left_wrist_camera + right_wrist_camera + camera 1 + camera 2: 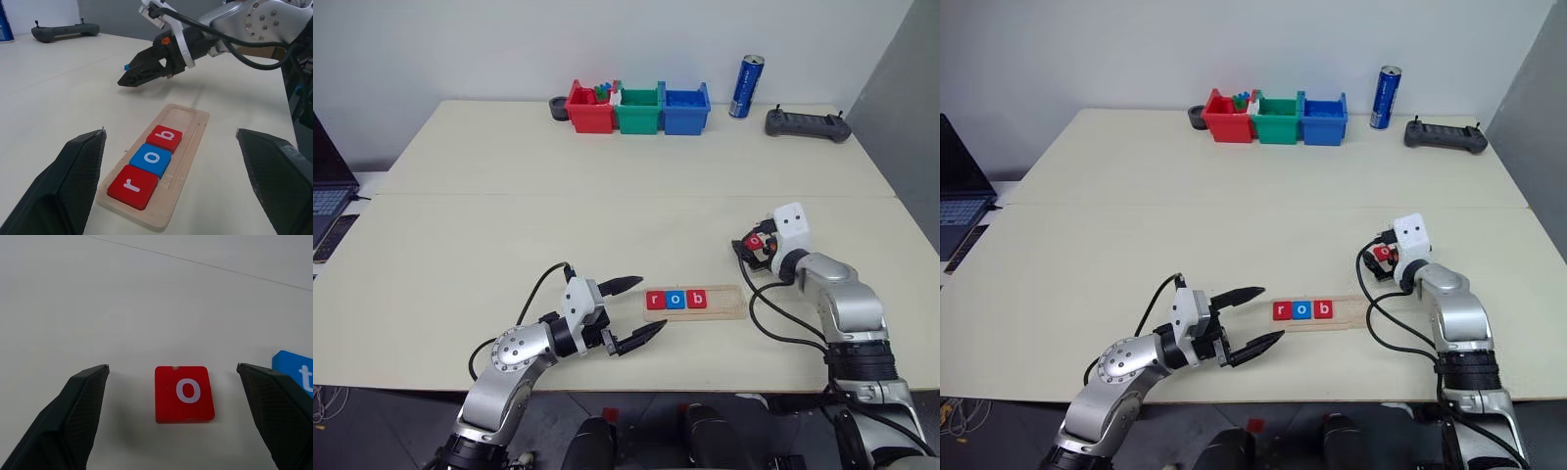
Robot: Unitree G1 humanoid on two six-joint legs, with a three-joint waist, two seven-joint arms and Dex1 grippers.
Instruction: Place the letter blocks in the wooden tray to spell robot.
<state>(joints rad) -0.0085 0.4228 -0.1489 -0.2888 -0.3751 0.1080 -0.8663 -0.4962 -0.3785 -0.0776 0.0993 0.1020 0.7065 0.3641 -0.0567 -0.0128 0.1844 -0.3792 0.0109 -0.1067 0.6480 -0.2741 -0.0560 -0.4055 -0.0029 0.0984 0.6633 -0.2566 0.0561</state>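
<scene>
**benchbot_fan:** So where's everything at? Right pincer [171, 418] has both black fingers spread wide, nothing in it, hovering right over the red "o" tile [184, 393]. That tile lies flat on the worktop [509, 225], with the blue "t" tile [296, 369] just beside it. Left pincer [634, 311] is released too, level, pointing at the left end of the wooden tray [729, 305].

**tile_nerd:** And the tray already holds red "r" [133, 186], blue "o" [150, 159] and red "b" [165, 138] side by side in the groove, right end bare. So two tiles to go, I'd say.

**benchbot_fan:** How do you reckon the tile handles?

**tile_nerd:** Looks light, stiff, not fragile, but thin and smooth. I'd pinch it across two opposite edges, fingers low to the worktop, or it could skid or tip out.

**benchbot_fan:** Surface helps: pale, flat, matte, a seam across the middle. Further back there's red, green and blue bins [639, 110], a blue can [746, 86], a dark controller [807, 124], and a laptop [328, 186] off the left edge. Plain white wall behind.
</scene>
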